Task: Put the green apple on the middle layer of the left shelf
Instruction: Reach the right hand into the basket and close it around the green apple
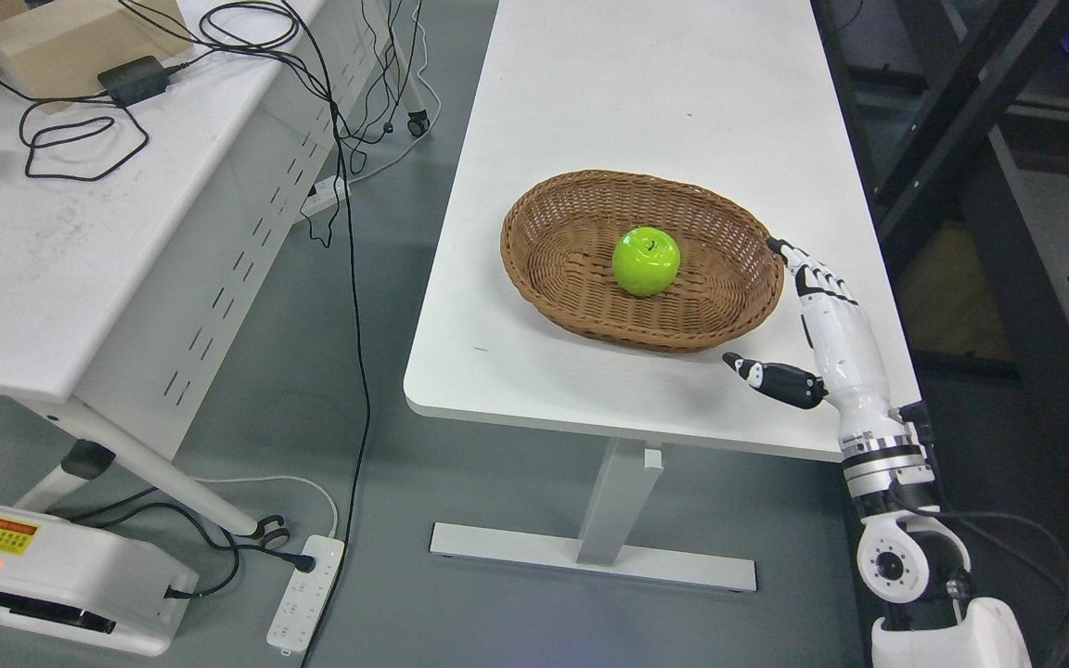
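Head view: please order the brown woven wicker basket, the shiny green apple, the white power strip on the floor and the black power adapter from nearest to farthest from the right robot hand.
From the right robot hand:
1. Brown woven wicker basket, beside the fingers, on the table.
2. Shiny green apple, inside the basket.
3. White power strip, on the floor, lower left.
4. Black power adapter, on the far left desk.

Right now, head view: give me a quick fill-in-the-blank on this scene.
1. The green apple lies inside the wicker ____.
2. The basket stands on a ____ table.
3. The right hand holds ____, its fingers spread beside the basket.

Missing words: basket; white; nothing
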Controlling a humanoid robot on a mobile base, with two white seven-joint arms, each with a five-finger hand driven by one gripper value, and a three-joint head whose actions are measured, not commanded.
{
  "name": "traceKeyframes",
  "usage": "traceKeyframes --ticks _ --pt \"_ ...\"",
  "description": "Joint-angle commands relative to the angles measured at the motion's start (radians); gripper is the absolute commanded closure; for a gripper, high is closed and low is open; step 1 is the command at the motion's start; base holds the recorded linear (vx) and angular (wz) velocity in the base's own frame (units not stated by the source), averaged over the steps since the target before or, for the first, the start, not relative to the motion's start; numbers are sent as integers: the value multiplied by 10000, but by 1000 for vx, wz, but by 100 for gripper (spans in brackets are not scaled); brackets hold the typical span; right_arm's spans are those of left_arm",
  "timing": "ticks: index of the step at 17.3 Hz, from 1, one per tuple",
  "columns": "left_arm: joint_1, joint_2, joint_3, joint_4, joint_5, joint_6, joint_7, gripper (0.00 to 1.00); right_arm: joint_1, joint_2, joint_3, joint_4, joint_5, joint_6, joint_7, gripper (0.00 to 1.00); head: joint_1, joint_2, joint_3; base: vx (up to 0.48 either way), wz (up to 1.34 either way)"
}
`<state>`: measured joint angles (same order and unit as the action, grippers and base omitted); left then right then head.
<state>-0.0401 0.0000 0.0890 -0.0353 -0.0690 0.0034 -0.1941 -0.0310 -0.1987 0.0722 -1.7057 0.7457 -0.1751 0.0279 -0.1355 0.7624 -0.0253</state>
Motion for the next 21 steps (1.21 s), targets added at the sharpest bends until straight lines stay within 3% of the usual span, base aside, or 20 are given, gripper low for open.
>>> traceKeyframes --ticks 1,12,21 --pt "2 175 0 0 0 -49 8 0 -73 621 1103 75 44 17 257 0 0 0 0 205 36" --pt "2 175 0 0 0 -64 8 0 -595 837 1762 1102 564 232 779 0 0 0 0 179 50" --pt "2 175 0 0 0 -49 8 0 -457 315 1963 1317 796 109 764 0 0 0 0 51 32"
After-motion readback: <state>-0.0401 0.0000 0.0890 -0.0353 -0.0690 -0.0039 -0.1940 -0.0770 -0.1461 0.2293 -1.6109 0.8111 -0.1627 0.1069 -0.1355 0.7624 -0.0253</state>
